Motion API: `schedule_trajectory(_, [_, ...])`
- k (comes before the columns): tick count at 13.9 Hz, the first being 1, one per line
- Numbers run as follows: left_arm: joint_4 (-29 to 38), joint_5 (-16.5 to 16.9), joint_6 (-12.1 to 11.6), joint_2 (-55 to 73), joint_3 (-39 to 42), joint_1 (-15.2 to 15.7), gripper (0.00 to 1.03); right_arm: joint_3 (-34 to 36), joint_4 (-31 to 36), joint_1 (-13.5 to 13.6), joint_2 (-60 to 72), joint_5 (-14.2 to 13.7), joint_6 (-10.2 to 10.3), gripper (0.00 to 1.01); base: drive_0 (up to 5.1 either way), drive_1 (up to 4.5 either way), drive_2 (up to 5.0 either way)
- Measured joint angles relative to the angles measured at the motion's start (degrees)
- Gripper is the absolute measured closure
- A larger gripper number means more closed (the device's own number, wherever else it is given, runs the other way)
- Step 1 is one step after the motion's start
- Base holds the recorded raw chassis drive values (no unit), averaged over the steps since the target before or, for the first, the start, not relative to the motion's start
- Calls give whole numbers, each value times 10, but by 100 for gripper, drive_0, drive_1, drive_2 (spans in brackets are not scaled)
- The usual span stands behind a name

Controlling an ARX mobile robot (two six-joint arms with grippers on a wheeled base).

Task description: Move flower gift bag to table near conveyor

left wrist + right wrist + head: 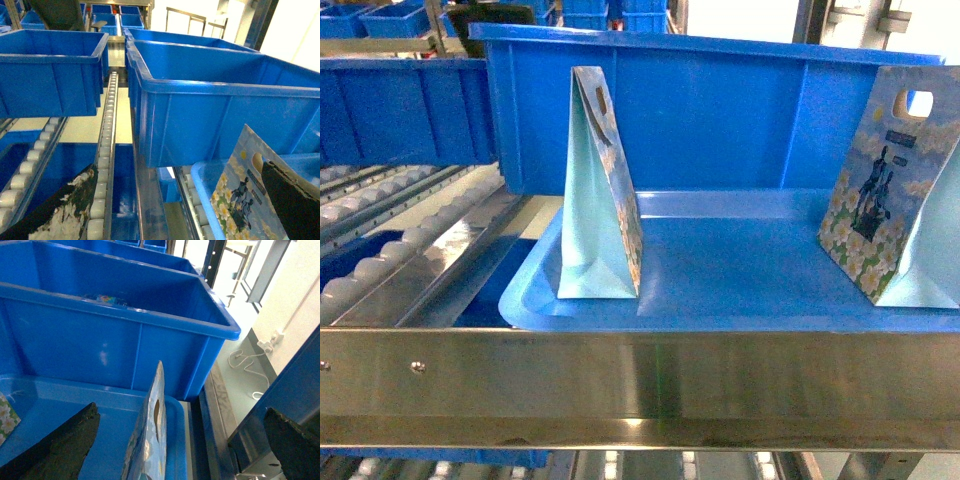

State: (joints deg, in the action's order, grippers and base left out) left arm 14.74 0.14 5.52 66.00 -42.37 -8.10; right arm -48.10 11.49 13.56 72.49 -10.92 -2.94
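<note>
Head view showed no arm or gripper at all, only a shallow blue tray [620,305] resting on the conveyor [410,250] behind a stainless-steel rail [640,375]. Two flower gift bags stood upright in the tray, well apart: the left bag [605,190] turned edge-on, its pale blue side panel facing the camera, and the right bag [895,190] at the tray's right end, showing its printed face with white flowers, a dark figure and a cut-out handle. A deep blue bin [720,100] stood just behind the tray, and another blue bin [400,105] sat further left on the white rollers. In the left wrist view the left gripper [175,210] hung above the roller track with its jaws spread wide, one worn black finger [60,210] at lower left and the other at lower right; the left bag's flowered face [240,195] rose between them, nearer the right-hand finger, and whether it touched that finger could not be told. In the right wrist view the right gripper [175,450] was likewise released, its fingers [60,445] far apart, with the top edge of the right bag [152,430] standing between them, untouched. The table was not visible in any view.
</note>
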Motion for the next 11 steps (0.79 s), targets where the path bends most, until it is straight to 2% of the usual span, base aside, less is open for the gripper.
schedule_trajectory(1, [0, 0, 0, 0, 0, 0, 5, -17, -5, 0, 25, -3, 2, 3, 0, 0, 0])
schedule_trajectory(2, [0, 0, 0, 0, 0, 0, 5, -33, -25, -1, 46, 2, 13, 3, 0, 0, 0])
schedule_trajectory(5, [0, 0, 0, 0, 0, 0, 5, -37, -28, 0, 80, -1, 39, 3, 0, 0, 0])
schedule_trajectory(9, [0, 0, 0, 0, 0, 0, 5, -37, -17, -1, 121, -12, 45, 3, 0, 0, 0])
schedule_trajectory(11, [0, 0, 0, 0, 0, 0, 5, -37, -18, -8, 145, -1, 61, 3, 0, 0, 0])
